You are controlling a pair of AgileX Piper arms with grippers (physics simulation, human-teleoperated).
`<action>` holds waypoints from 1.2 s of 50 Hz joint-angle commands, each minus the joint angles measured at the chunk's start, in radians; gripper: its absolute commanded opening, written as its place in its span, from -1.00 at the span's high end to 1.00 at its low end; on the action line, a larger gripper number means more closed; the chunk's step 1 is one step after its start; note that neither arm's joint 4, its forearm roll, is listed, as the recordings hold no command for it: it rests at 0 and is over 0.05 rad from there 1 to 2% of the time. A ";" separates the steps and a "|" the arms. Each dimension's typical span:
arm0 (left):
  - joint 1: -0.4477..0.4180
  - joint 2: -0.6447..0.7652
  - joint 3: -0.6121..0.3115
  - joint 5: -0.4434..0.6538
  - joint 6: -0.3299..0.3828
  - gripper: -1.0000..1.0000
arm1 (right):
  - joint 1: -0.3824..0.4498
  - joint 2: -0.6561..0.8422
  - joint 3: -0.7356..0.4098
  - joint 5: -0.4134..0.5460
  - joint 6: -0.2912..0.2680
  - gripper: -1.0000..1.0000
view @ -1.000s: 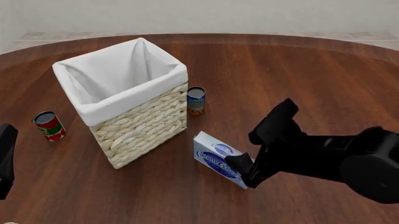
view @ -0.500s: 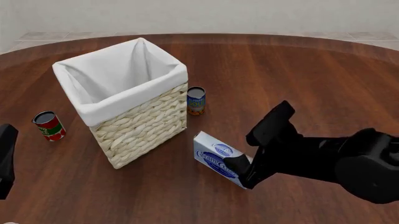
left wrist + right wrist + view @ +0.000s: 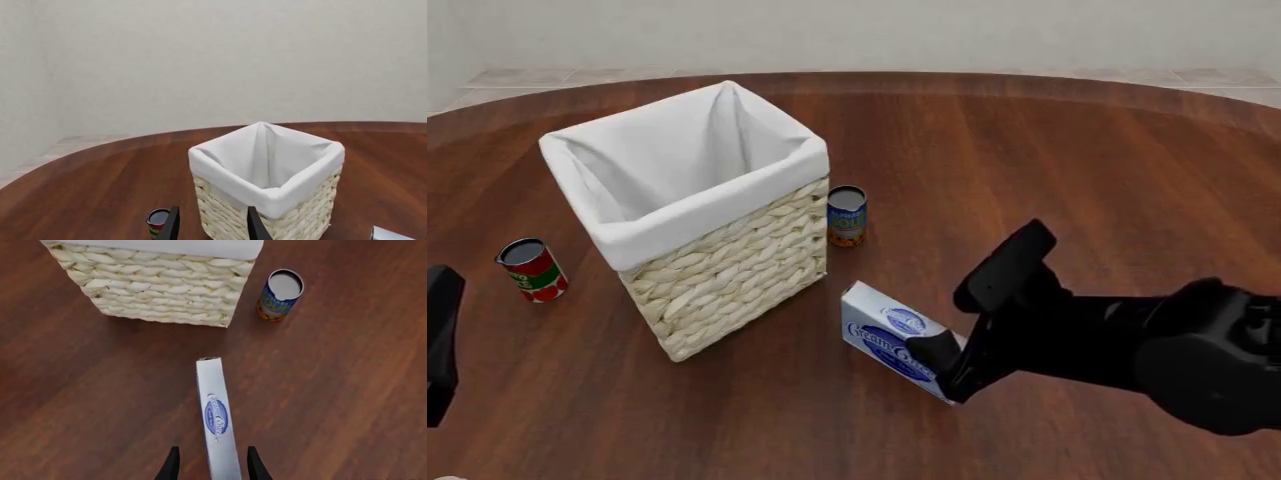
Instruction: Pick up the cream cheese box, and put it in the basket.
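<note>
One round dark wood table, pale wall

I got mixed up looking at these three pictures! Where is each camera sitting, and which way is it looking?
Front view: sits above and behind the arms, looking forward and down at the table; shows the right arm reaching to the cream cheese box, plus the left arm at the edge.
Left wrist view: sits behind the left gripper, raised, facing the basket and back wall; its fingers show.
Right wrist view: sits behind the right gripper, looking down at the box between its fingers.
Shared: all three see the basket; front and right wrist also see the blue-and-orange can.
</note>
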 commanded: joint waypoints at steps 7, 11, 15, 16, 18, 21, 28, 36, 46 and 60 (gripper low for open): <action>0.002 0.000 -0.007 0.002 -0.002 -1.00 | 0.009 0.029 0.011 -0.026 0.008 -1.00; 0.004 0.000 -0.006 0.002 -0.002 -1.00 | 0.008 0.035 0.013 -0.032 0.010 -1.00; 0.005 0.000 -0.008 0.004 -0.003 -1.00 | 0.006 0.037 0.015 -0.034 0.008 -1.00; 0.005 0.000 -0.009 0.004 -0.004 -1.00 | 0.006 0.037 0.015 -0.034 0.011 -1.00; 0.004 0.000 -0.009 0.004 -0.003 -1.00 | 0.007 0.038 0.018 -0.038 0.010 -1.00; 0.004 0.000 -0.013 0.006 -0.005 -1.00 | 0.006 0.045 0.020 -0.045 0.013 -1.00; 0.006 0.000 -0.016 0.009 -0.005 -1.00 | 0.001 0.054 0.016 -0.050 0.008 -1.00; 0.005 0.000 -0.015 0.008 -0.006 -1.00 | -0.002 0.062 0.019 -0.059 0.008 -1.00; 0.006 0.000 -0.014 0.008 -0.006 -1.00 | -0.011 0.075 0.018 -0.071 0.002 -1.00; 0.008 0.000 -0.005 -0.002 -0.002 -1.00 | -0.017 0.092 0.016 -0.084 -0.001 -1.00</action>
